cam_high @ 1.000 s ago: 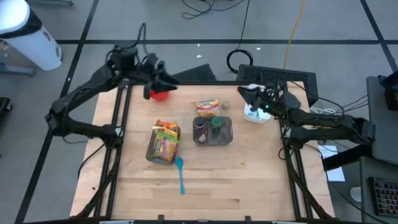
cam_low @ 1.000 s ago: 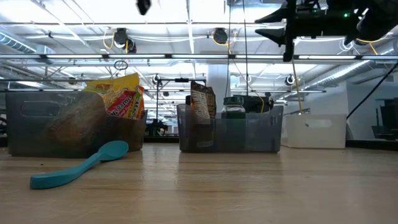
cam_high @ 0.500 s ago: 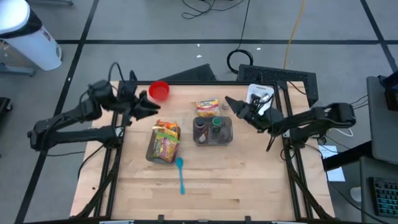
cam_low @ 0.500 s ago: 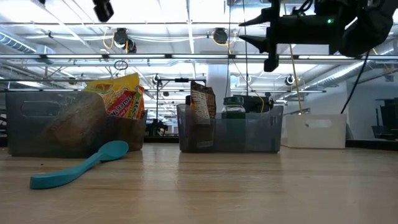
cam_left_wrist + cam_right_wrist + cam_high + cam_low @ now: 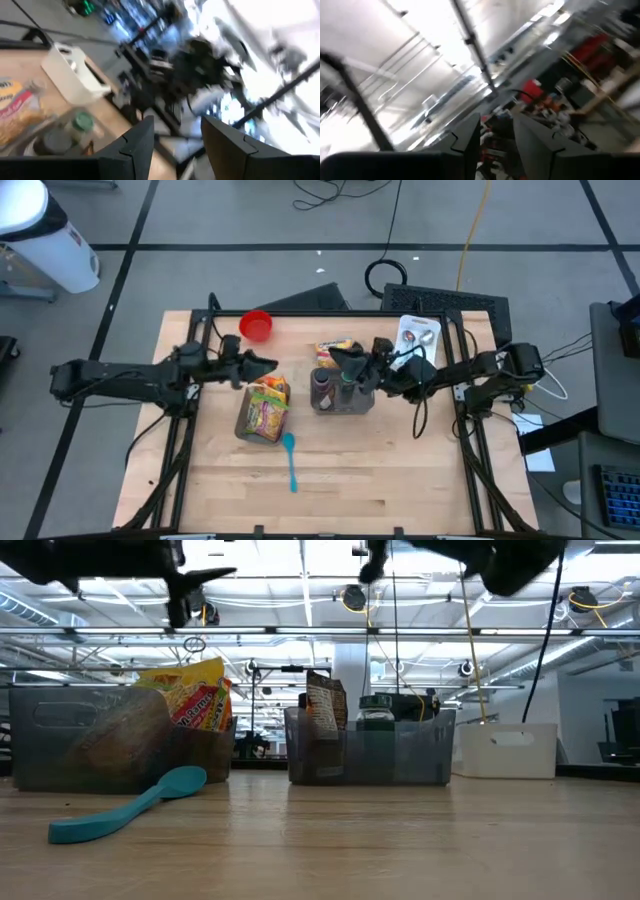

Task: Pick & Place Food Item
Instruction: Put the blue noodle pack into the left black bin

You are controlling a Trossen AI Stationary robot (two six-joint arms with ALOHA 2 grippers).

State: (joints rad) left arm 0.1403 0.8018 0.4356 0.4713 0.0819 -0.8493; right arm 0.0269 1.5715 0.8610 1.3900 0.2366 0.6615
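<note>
A clear bin (image 5: pixel 262 420) left of the table's middle holds colourful snack bags (image 5: pixel 264 412); they show in the low view (image 5: pixel 190 690) too. A second clear bin (image 5: pixel 343 402) holds a green-lidded jar (image 5: pixel 349 377) and a dark jar (image 5: pixel 321 380). A yellow packet (image 5: pixel 334 351) lies on the table just behind that bin. My left gripper (image 5: pixel 268 363) hangs open and empty above the far edge of the snack bin; its wrist view (image 5: pixel 177 122) shows the gap. My right gripper (image 5: pixel 336 357) hangs open and empty above the jar bin's far edge (image 5: pixel 496 120).
A red bowl (image 5: pixel 256 326) stands at the far left of the table. A teal spoon (image 5: pixel 290 460) lies near the middle, in front of the bins. A white tray (image 5: pixel 417 336) with something in it sits at the far right. The near half of the table holds nothing else.
My left gripper has gone from over the red bowl at the far edge toward the near edge, to above the snack bin. My right gripper has gone from over the white tray toward the table's left, to above the jar bin.
</note>
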